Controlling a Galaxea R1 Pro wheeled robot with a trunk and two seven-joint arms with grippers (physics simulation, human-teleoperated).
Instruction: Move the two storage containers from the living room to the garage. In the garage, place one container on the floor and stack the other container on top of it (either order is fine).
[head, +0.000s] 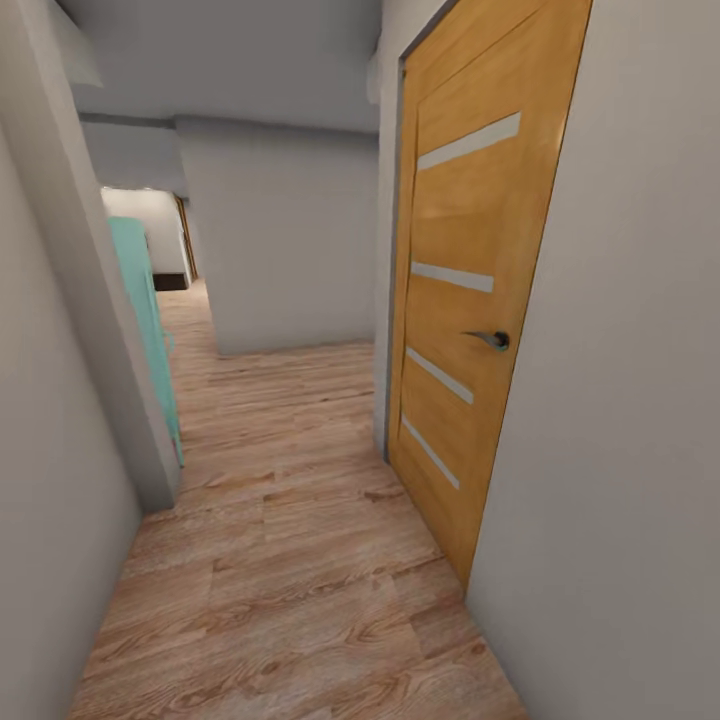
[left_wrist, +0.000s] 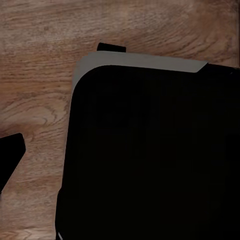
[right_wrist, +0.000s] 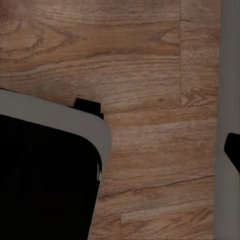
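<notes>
Wood-plank flooring (head: 290, 590) is running underfoot, and the robot is standing in a narrow corridor, in transit. In the left wrist view a dark rounded body with a pale edge (left_wrist: 150, 150), seemingly part of the robot itself, is covering much of the planks; in the right wrist view a similar dark mass (right_wrist: 45, 175) is sitting over the boards, with a grey wall strip (right_wrist: 229, 100) alongside. Whether either gripper is spread or closed cannot be told from these pictures, and nothing is seen held.

One orange wooden door (head: 470, 290) with four pale glass slits and one dark lever handle (head: 492, 339) is standing shut in the right-hand wall. Across from it, one turquoise panel (head: 148, 330) is leaning out past the left wall's corner. Farther on, a grey wall (head: 285, 230) is blocking the way straight ahead, and the passage is bending left toward a brighter room (head: 150, 235).

No storage container is in sight, so neither arm can be judged nearer. The coming move probably turns on that leftward opening.
</notes>
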